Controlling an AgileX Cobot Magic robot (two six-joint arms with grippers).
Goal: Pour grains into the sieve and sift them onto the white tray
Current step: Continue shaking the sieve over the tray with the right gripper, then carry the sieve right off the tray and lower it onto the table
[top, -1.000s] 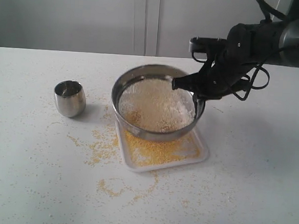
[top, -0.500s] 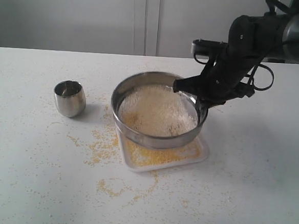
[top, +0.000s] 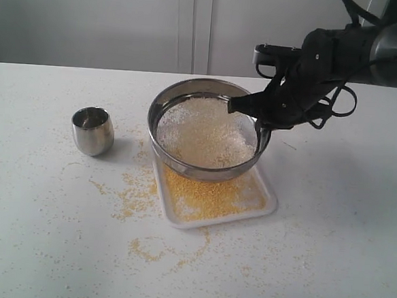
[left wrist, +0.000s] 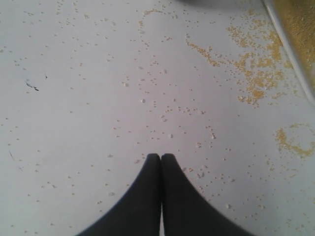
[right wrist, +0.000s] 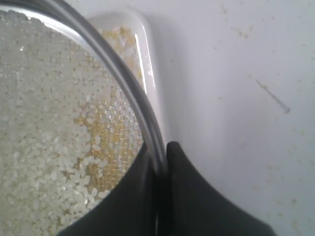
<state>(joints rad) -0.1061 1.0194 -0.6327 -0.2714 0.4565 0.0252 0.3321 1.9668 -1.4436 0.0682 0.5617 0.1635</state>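
My right gripper (top: pixel 260 123) (right wrist: pixel 159 156) is shut on the rim of the sieve (top: pixel 162 99) (right wrist: pixel 129 88), a wide steel ring with a mesh bottom. It holds the sieve in the air above the white tray (top: pixel 271 200) (right wrist: pixel 143 54). Pale whitish grains (top: pixel 203 132) (right wrist: pixel 39 142) lie in the sieve. Fine yellow meal (top: pixel 209 194) covers the tray under it. My left gripper (left wrist: pixel 161 157) is shut with nothing between its fingers, low over the bare tabletop, far left of the tray.
A small steel cup (top: pixel 92 131) stands upright to the left of the tray. Spilled yellow grains (top: pixel 138 189) (left wrist: pixel 256 73) are scattered over the white table to the left of and in front of the tray.
The sieve has shifted back and forth over the tray with my right gripper: forward and lower half a second ago, now back and a little higher. The left gripper has stayed put.
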